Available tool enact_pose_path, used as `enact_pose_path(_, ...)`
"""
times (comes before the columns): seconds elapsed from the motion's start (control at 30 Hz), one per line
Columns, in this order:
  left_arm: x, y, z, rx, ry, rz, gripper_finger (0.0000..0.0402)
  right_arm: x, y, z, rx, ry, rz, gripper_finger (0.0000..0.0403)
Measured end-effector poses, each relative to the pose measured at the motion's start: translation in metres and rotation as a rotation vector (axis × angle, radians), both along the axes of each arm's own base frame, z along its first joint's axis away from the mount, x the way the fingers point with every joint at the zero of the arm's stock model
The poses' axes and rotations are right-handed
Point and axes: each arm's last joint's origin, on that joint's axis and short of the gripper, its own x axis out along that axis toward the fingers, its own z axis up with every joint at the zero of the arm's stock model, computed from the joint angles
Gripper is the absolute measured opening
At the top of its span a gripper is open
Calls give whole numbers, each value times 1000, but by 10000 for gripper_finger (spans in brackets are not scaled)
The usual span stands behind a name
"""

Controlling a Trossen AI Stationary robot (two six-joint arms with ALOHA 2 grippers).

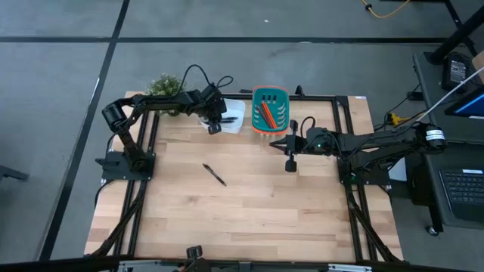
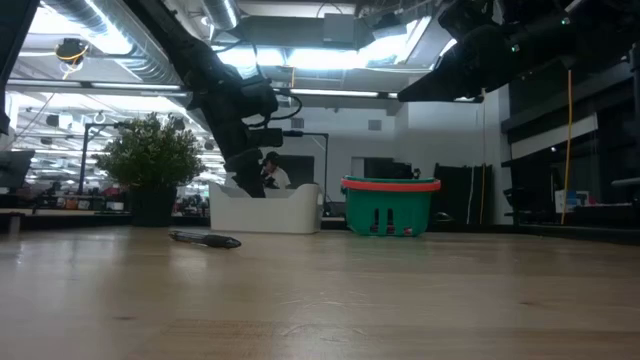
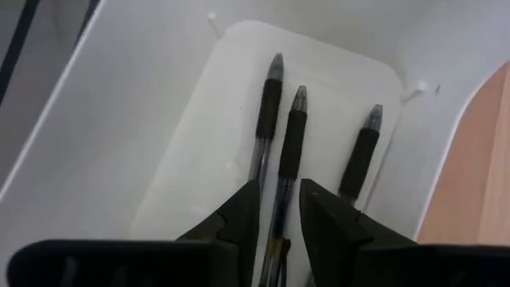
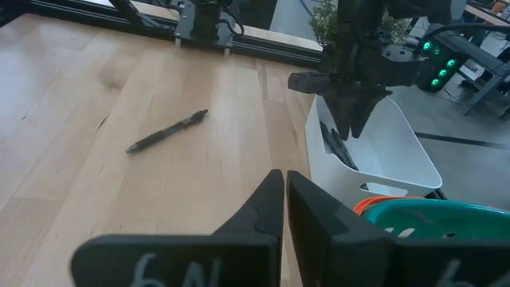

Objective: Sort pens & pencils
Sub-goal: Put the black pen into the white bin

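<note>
1. The left gripper [image 1: 214,125] hangs nose-down inside the white bin [image 1: 236,113] at the table's 12 o'clock edge. In its wrist view the fingers [image 3: 239,219] stand parted, with a narrow gap between them.
2. Three pens [image 3: 291,143] lie on the bin floor. The middle one runs straight through that gap, its long axis in line with the fingers. Whether the pads touch it I cannot tell; it looks let go, resting beside its two neighbours.
3. One loose pen [image 1: 214,174] lies on the bare wood near the table's centre, well apart from both bins. In the high view its long axis runs from 10 o'clock to 4 o'clock.
4. That pen is the likely next pick. It lies towards 6 o'clock from the left gripper, and towards 8 o'clock from the right gripper [image 1: 290,161].
5. By my judgement the two grippers are about equally near it. The left would have to lift clear of the bin wall first.
6. The right arm reaches in from 3 o'clock, fingers pressed together on nothing, hovering beside the green basket [image 1: 270,110].
7. The orange-red pencils [image 1: 265,115] lie in that basket, along with some dark sticks I cannot identify.
</note>
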Motion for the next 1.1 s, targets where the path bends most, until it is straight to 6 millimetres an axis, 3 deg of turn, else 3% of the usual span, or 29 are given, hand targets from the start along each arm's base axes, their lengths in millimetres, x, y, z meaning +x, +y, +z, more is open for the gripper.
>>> enact_pose_path(0.23, 4, -9, 9, 32, -18, -49, 82, 0, 0, 0, 0, 0, 0, 21)
enact_pose_path(0.5, 3, -33, 41, 102, -42, -89, 82, 0, 0, 0, 0, 0, 0, 21)
enact_pose_path(0.67, 1, -57, 50, 60, -12, -142, 82, 0, 0, 0, 0, 0, 0, 21)
enact_pose_path(1.1, 14, -128, 44, -91, 88, -234, 82, 0, 0, 0, 3, -3, 0, 21)
